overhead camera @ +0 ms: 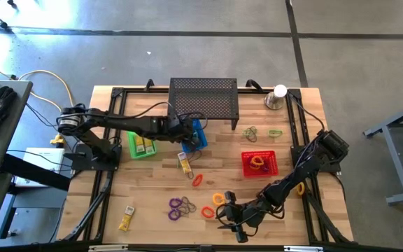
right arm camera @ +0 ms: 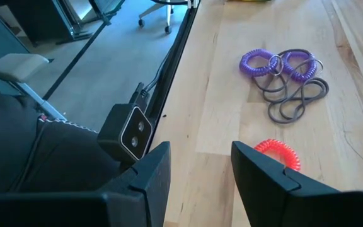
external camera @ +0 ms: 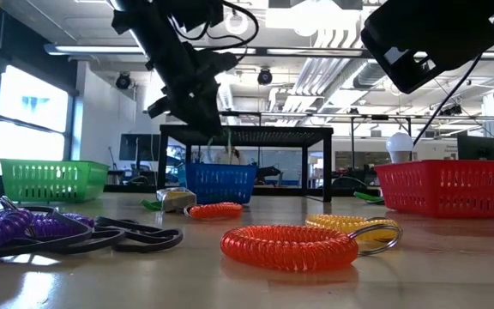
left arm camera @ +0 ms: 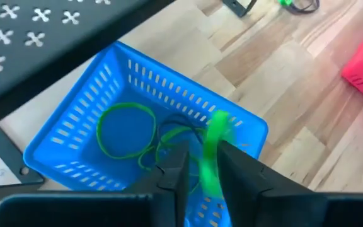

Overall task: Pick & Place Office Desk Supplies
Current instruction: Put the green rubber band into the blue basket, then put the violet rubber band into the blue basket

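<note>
My left gripper (overhead camera: pixel 192 134) hangs over the blue basket (left arm camera: pixel 137 120), which stands before the black stand (overhead camera: pixel 203 98). Its fingers are a little apart, with a blurred green band (left arm camera: pixel 212 148) in the gap. More green bands (left arm camera: pixel 125 129) lie on the basket's floor. My right gripper (overhead camera: pixel 231 220) waits open low over the table's near edge, nothing between its fingers (right arm camera: pixel 200 148). An orange-red coil (right arm camera: pixel 279 154) lies on the table just beside one finger. Purple coils (right arm camera: pixel 273 63) and dark bands (right arm camera: pixel 298 101) lie farther off. My left gripper comes slanting down from the table's left side over the blue basket. The green band (left arm camera: pixel 214 135) stands upright in the gap between the fingers, above the basket's floor. I cannot tell whether the fingers touch it.
A green basket (overhead camera: pixel 142 145) holds yellow packets and a red basket (overhead camera: pixel 259 162) holds coils. Loose on the table are yellow packets (overhead camera: pixel 185 163) (overhead camera: pixel 126 218), a red coil (overhead camera: pixel 197 180), orange coils (overhead camera: pixel 219 199) and bands (overhead camera: pixel 252 131). A silver cup (overhead camera: pixel 277 98) stands at the far right.
</note>
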Action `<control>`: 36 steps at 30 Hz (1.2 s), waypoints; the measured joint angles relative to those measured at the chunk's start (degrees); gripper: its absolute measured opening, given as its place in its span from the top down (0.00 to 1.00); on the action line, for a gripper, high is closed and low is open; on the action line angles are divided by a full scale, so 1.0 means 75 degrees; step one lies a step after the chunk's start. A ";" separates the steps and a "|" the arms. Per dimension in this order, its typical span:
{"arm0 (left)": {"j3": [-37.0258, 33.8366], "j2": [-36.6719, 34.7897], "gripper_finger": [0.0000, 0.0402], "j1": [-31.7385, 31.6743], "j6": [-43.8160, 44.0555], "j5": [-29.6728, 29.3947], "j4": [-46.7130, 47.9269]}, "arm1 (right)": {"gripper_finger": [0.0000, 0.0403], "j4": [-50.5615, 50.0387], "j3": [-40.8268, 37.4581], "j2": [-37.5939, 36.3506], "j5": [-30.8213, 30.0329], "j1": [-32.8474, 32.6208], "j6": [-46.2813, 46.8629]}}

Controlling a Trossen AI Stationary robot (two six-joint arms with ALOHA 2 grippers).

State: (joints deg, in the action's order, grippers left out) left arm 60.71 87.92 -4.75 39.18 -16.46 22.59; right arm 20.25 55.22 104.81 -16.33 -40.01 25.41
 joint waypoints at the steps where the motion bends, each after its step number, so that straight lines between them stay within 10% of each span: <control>1: 0.0000 0.0012 0.78 0.0005 0.0000 0.0000 0.0003 | 0.61 0.0000 0.0000 0.0000 -0.0001 0.0000 0.0000; 17: 0.0000 -0.0179 0.70 0.0265 -0.0100 -0.0064 -0.0065 | 0.61 -0.0011 0.0000 0.0000 0.0002 0.0000 0.0000; 27: 0.0000 -0.0417 0.70 0.1275 0.1265 0.2731 0.1090 | 0.61 -0.0047 0.0000 0.0000 0.0037 -0.0017 0.0164; 36: -0.0003 -0.0414 0.70 0.2487 0.1762 0.1817 0.2087 | 0.61 -0.0026 0.0000 0.0000 0.0020 -0.0015 0.0265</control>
State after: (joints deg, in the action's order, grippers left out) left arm 60.69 84.82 13.90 52.39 -2.83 38.24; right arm 20.05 55.22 104.81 -16.18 -40.12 27.40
